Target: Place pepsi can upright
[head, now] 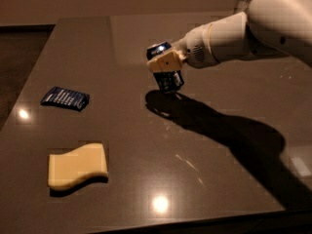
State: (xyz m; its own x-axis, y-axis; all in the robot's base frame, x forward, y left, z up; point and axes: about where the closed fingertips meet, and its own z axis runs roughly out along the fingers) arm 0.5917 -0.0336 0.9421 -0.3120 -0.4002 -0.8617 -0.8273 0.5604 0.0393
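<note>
Right, single camera view only. The gripper sits over the far middle of the dark table, at the end of a white arm that comes in from the right edge. Its jaws are closed in on the pepsi can, with one beige finger lying across the can's upper front; the other finger is hidden behind the can.

The can is near upright and tilted slightly, with its silver top toward the back-left and its blue body showing below the finger. Its base is right at the table surface, at the start of the arm's shadow; whether the base touches the table cannot be told.

A flat dark-blue snack packet lies well left of the can and slightly nearer the camera. A pale yellow sponge lies left of the can and much nearer the camera, well apart from it. A clear glass stands far right of the can at the table's back edge, partly hidden by the arm.
</note>
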